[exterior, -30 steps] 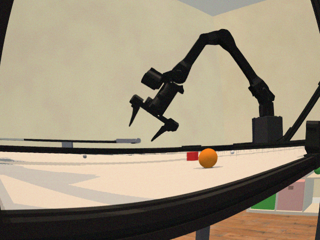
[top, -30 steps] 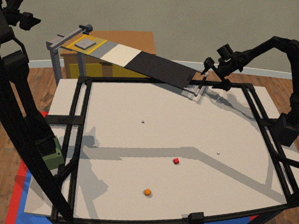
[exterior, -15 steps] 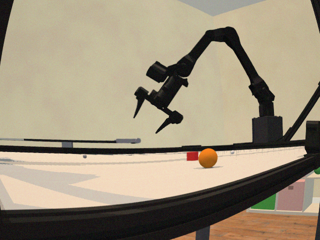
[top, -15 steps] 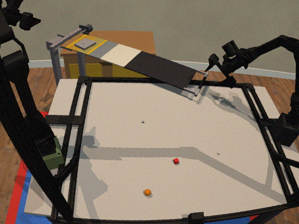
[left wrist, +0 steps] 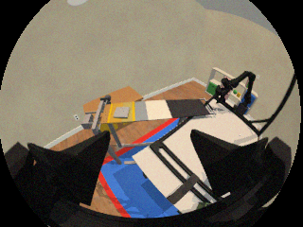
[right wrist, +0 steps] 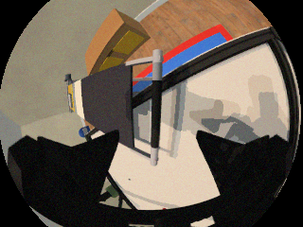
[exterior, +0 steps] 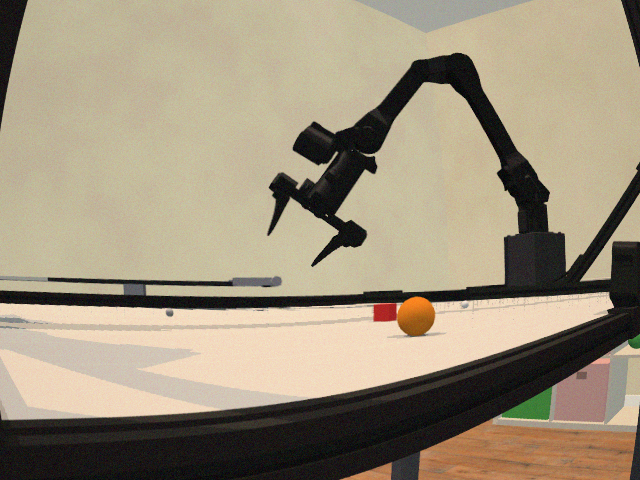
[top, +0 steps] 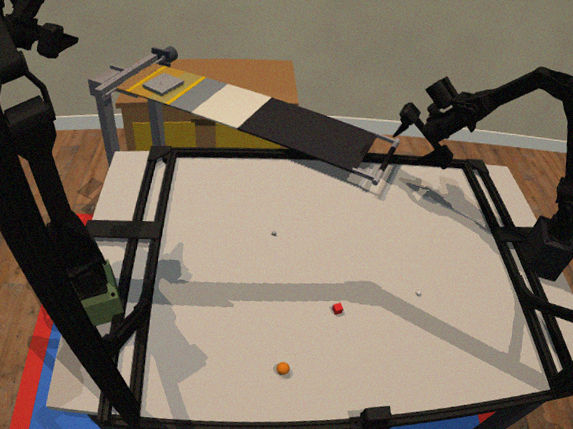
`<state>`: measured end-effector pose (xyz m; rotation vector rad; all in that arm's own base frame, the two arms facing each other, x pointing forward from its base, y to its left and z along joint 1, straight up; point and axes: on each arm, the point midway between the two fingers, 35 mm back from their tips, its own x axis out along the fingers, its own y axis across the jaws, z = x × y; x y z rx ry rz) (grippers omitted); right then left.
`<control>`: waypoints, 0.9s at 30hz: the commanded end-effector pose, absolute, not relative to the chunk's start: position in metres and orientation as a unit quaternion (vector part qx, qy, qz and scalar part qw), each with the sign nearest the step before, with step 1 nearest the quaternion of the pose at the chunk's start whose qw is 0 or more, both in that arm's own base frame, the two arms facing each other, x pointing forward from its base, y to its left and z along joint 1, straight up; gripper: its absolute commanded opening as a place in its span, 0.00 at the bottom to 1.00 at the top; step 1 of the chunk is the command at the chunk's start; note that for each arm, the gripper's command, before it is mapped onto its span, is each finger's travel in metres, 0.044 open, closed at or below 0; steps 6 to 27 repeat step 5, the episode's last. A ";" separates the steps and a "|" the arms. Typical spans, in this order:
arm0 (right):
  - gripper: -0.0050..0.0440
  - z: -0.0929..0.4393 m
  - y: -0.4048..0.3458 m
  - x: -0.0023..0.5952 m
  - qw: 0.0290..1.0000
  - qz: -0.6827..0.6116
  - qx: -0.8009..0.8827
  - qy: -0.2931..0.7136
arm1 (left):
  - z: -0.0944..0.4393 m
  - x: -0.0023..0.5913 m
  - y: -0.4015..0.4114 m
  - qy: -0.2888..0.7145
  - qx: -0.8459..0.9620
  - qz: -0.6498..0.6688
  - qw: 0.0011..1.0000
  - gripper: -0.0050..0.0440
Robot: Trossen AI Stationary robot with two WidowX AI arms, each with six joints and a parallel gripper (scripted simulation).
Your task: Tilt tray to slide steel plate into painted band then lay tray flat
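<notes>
The right gripper (top: 421, 150) (exterior: 290, 250) (right wrist: 159, 134), claws spread wide and empty, hangs off the tray's handle (top: 386, 161) (exterior: 256, 281) (right wrist: 155, 106), presumably because the steel plate (top: 163, 83) (left wrist: 121, 112) already lies within the painted band (top: 184, 89) (left wrist: 131, 113).
</notes>
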<state>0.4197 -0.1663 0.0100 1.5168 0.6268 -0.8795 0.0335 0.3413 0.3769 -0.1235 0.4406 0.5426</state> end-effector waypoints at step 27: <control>1.00 0.010 -0.166 0.419 0.598 -0.378 0.652 0.273 | 0.377 0.034 0.341 0.215 -0.061 0.265 0.938 1.00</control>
